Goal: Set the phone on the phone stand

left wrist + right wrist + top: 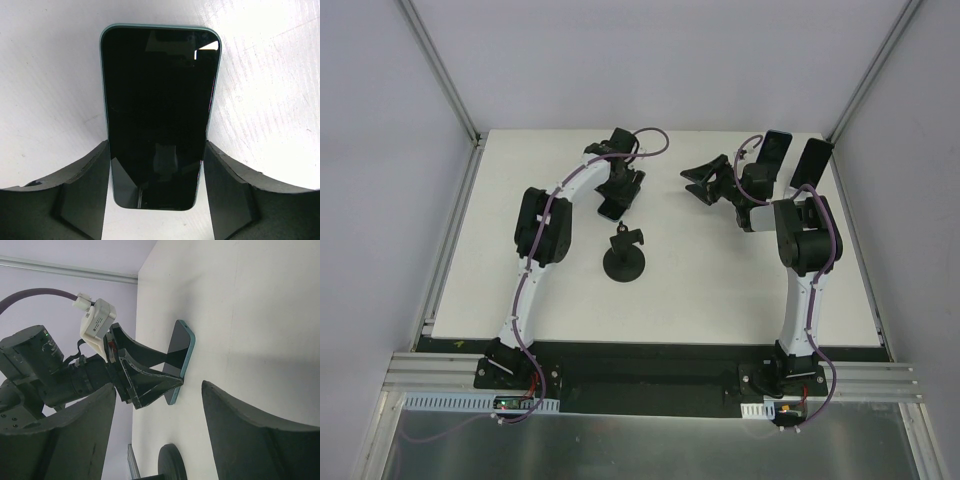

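White tabletop [720, 290], pale lavender walls [620, 60], aluminium frame rails [440, 65], metal floor sheet [650, 450].

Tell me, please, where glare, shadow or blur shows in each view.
Left wrist view: a bright glare patch sits on the top right corner of the phone screen, with faint reflections lower. Right wrist view: the near fingers are dark, with little detail. Top external view: light is even, and the phone stand casts only a weak shadow.

Left wrist view crops black left fingers [82, 197] at the bottom edge. Top view: teal-rimmed black-screened phone [609, 209] mostly hidden under them. Right wrist view crops black round-based phone stand [172, 463], base only.
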`<move>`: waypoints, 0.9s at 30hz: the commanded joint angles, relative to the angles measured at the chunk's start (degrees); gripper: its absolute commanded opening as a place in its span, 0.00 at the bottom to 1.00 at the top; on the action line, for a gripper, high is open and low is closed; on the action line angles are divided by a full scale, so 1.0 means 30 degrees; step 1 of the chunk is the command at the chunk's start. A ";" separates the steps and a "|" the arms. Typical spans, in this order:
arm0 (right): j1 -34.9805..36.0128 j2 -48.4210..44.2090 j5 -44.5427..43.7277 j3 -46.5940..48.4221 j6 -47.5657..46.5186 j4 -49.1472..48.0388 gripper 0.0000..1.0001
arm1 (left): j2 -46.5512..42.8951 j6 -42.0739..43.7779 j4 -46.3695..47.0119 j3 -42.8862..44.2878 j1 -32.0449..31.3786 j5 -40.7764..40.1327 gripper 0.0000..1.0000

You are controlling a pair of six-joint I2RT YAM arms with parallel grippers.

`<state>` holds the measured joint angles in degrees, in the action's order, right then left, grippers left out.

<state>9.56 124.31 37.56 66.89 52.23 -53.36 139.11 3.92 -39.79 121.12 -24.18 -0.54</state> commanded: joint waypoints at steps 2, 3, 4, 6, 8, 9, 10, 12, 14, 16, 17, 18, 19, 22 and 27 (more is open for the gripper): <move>-0.0053 -0.0890 0.0341 -0.0003 -0.0417 -0.1255 0.72 | 0.0067 0.0772 -0.1795 -0.0996 0.0005 -0.0173 0.07; -0.0082 -0.0890 0.0341 0.0026 -0.0446 -0.1255 0.71 | -0.0079 0.0830 -0.1766 -0.1085 0.0005 -0.0202 0.01; -0.0082 -0.0890 0.0341 0.0026 -0.0446 -0.1255 0.72 | -0.0312 0.0860 -0.1766 -0.1115 0.0005 -0.0260 0.00; -0.0082 -0.0920 0.0370 0.0026 -0.0504 -0.1255 0.71 | -0.0635 0.0918 -0.1795 -0.1349 0.0005 -0.0174 0.00; -0.0082 -0.0949 0.0400 0.0027 -0.0534 -0.1255 0.71 | -0.1192 0.0831 -0.1707 -0.1554 0.0005 -0.0143 0.00; -0.0111 -0.0949 0.0400 0.0056 -0.0563 -0.1226 0.71 | -0.1426 0.0686 -0.1678 -0.1584 0.0034 -0.0173 0.00; -0.0111 -0.0949 0.0429 0.0056 -0.0592 -0.1255 0.71 | -0.1863 0.0597 -0.1649 -0.1671 0.0034 -0.0202 0.00; -0.0111 -0.0949 0.0429 0.0056 -0.0622 -0.1255 0.71 | -0.2334 0.0364 -0.1240 -0.1993 0.0064 -0.0377 0.00; -0.0140 -0.0949 0.0429 0.0085 -0.0622 -0.1226 0.71 | -0.2920 0.0216 -0.0918 -0.2286 0.0064 -0.0640 0.00; -0.0111 -0.0891 0.0458 0.0143 -0.0593 -0.1139 0.71 | -0.3417 0.0040 -0.0771 -0.2433 0.0122 -0.0730 0.00; -0.0082 -0.0803 0.0458 0.0318 -0.0593 -0.1080 0.71 | -0.3565 -0.0018 -0.0567 -0.2579 0.0093 -0.0701 0.00; -0.0082 -0.0715 0.0545 0.0464 -0.0593 -0.0702 0.71 | -0.3857 -0.0019 -0.0478 -0.2696 0.0093 -0.0613 0.00; -0.0024 -0.0685 0.0575 0.0611 -0.0622 -0.0495 0.71 | -0.3976 -0.0019 -0.0390 -0.2785 0.0093 -0.0526 0.00; 0.0239 -0.0422 0.0488 0.1080 -0.0563 0.0179 0.70 | -0.4618 -0.0077 0.0312 -0.3341 0.0093 -0.0379 0.00; 0.1381 0.0280 0.0400 0.2366 0.0226 0.1406 0.70 | -0.5178 -0.0107 0.1134 -0.3928 0.0122 0.0584 0.00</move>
<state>10.57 124.44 37.98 69.06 51.94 -50.37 129.58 3.97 -38.85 109.62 -24.08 -0.54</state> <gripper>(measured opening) 0.699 0.621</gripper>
